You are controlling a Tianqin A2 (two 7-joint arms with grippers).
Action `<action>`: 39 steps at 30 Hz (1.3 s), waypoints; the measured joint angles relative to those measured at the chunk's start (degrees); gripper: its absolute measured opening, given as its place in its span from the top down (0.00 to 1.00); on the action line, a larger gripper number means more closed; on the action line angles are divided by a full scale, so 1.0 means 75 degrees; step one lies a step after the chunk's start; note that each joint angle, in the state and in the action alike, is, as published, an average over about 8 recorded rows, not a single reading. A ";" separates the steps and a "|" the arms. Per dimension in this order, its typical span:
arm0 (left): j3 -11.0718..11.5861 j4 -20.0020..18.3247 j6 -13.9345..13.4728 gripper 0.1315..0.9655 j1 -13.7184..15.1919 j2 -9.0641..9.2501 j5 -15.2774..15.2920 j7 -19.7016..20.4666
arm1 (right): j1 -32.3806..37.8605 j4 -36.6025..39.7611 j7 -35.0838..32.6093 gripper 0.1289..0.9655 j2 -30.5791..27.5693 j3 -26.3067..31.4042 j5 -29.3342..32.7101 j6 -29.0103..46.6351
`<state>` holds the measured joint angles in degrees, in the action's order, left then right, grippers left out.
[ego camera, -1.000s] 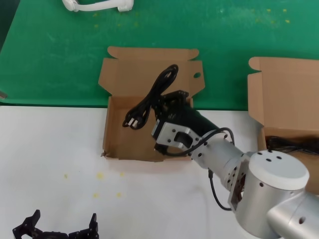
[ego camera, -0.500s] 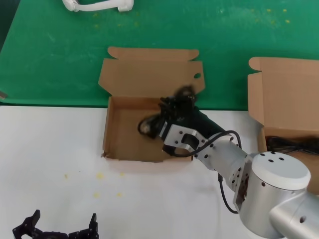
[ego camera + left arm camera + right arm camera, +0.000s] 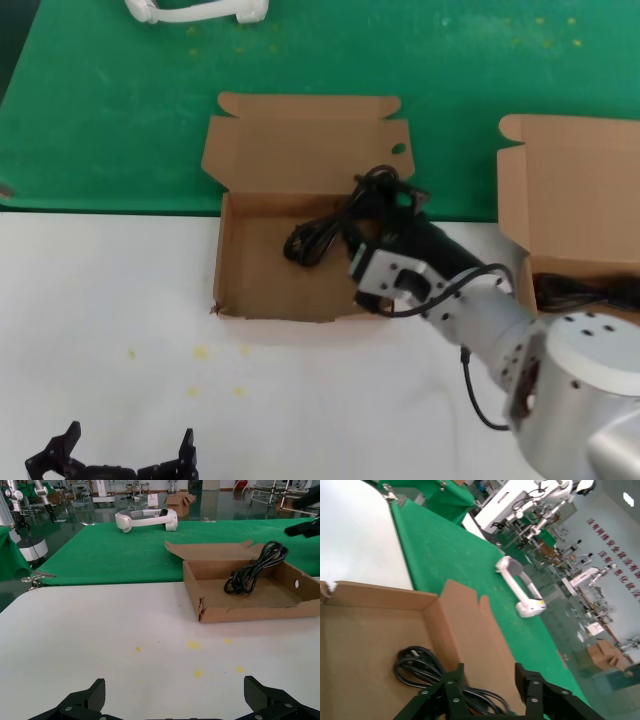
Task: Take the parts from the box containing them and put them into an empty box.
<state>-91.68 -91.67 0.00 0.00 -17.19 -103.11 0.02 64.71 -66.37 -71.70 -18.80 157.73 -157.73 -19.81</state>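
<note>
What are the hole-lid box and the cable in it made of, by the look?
Empty box: brown corrugated cardboard, matte, with folded flaps and a ragged front edge. Power cable: black, slightly glossy jacket, likely rubber or PVC, since it lies in soft loops; the right gripper is over it.

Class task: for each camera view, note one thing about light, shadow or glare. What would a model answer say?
Head view: even light, only a faint shadow along the front of the box, and a bright sheen on the right arm. Left wrist view: the far floor gleams with reflections, while the cable casts little shadow. Right wrist view: the white table glares almost blank.
</note>
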 joint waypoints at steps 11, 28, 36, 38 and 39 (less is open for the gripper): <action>0.0000 0.0000 0.0000 0.00 0.0000 0.0000 0.0000 0.0000 | -0.0194 -0.2309 0.0689 0.55 -0.1802 0.0000 0.0000 -0.0901; 0.0000 0.0000 0.0000 0.00 0.0000 0.0000 0.0000 0.0000 | -0.0954 -0.4308 0.2287 0.15 -0.4437 -0.0028 0.0020 -0.1624; 0.0000 0.0000 0.0000 0.00 0.0000 0.0000 0.0000 0.0000 | -0.1386 -0.4262 0.2698 0.08 -0.4187 -0.0518 0.0426 -0.1388; 0.0000 0.0000 0.0000 0.00 0.0000 0.0000 0.0000 0.0000 | -0.1561 -0.4240 0.2864 0.06 -0.4081 -0.0719 0.0592 -0.1291; 0.0000 0.0000 0.0000 0.00 0.0000 0.0000 0.0000 0.0000 | -0.1655 -0.4228 0.2954 0.05 -0.4023 -0.0827 0.0681 -0.1238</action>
<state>-91.68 -91.67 0.00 0.00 -17.19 -103.11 0.02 52.29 -98.08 -49.55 -48.98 151.53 -152.63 -29.10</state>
